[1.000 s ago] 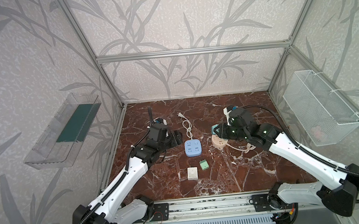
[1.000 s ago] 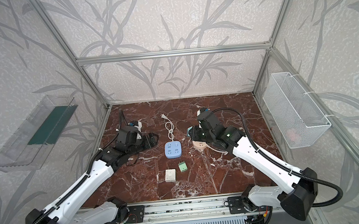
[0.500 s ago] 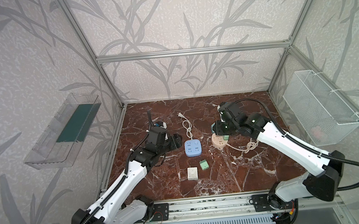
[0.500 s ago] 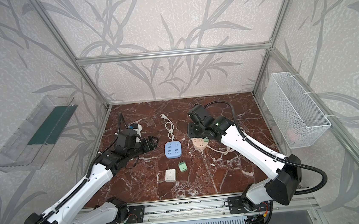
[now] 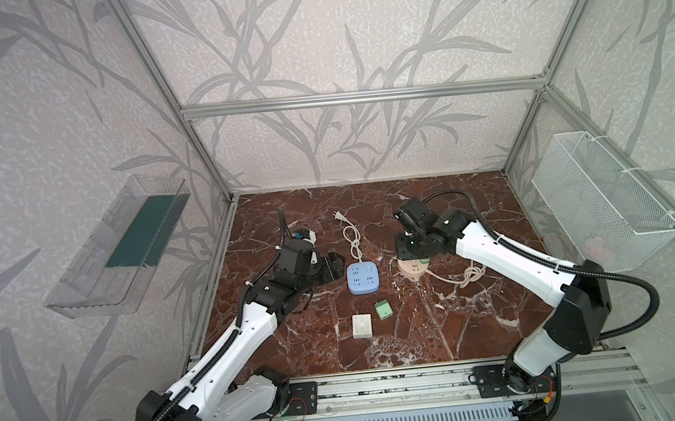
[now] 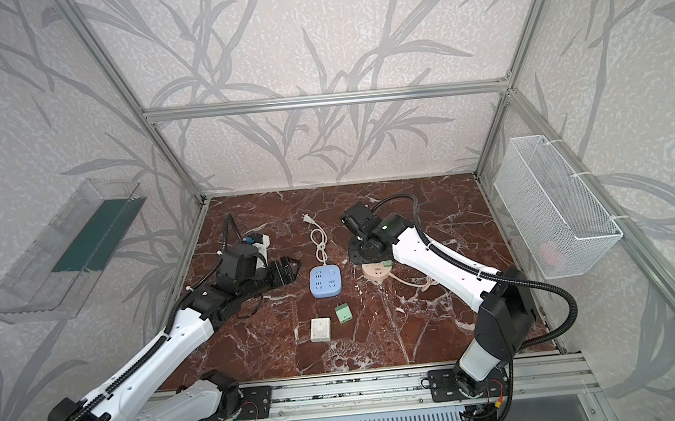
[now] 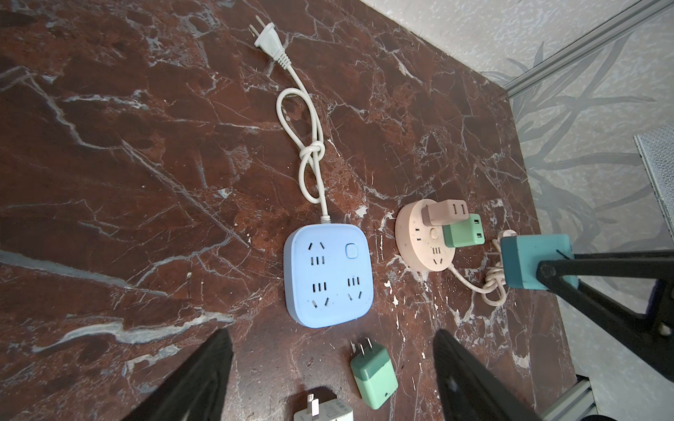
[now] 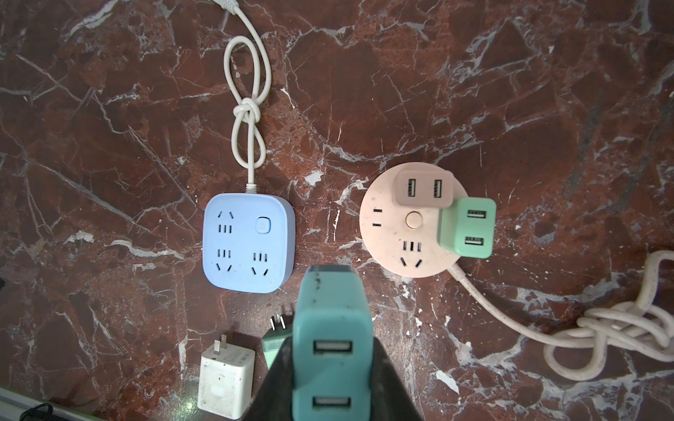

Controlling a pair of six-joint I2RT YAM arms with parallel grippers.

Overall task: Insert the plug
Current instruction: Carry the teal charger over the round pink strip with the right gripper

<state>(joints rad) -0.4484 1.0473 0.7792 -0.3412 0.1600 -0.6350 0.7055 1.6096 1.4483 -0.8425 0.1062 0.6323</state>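
While the task is sitting at the carry-and-align step, with nothing yet seated, the nearest things on the table (image 5: pixel 442 327) are lying untouched: a white charger (image 5: pixel 362 326) and, just right of it, a light green charger (image 5: pixel 383 310) on its side. Farther in, the blue socket block (image 5: pixel 362 277) is lying flat with all its outlets showing free. Just right of it, the round pink socket block (image 8: pixel 394 233) is carrying a pink adapter (image 8: pixel 423 188) and a green adapter (image 8: pixel 467 227), with two more outlets showing free.

The right pincer (image 8: pixel 332 379) is clamping a teal plug (image 8: pixel 330 313) by its sides and holding it in the air, roughly over the gap between the two blocks. Its prongs are facing away from the right wrist camera, so they are not showing there. The left pincer (image 5: pixel 332 265) is hovering just left of the blue block, jaws apart and empty. Farthest off, the blue block's white cord (image 5: pixel 353 239) is lying knotted, with its cord plug (image 5: pixel 340 218) loose on the table.

I cannot tell which block is being aimed for. The next move is calling for picking a free outlet, squaring the prongs to its slots and pressing straight down. The empty pincer is looking well placed to steady the blue block.
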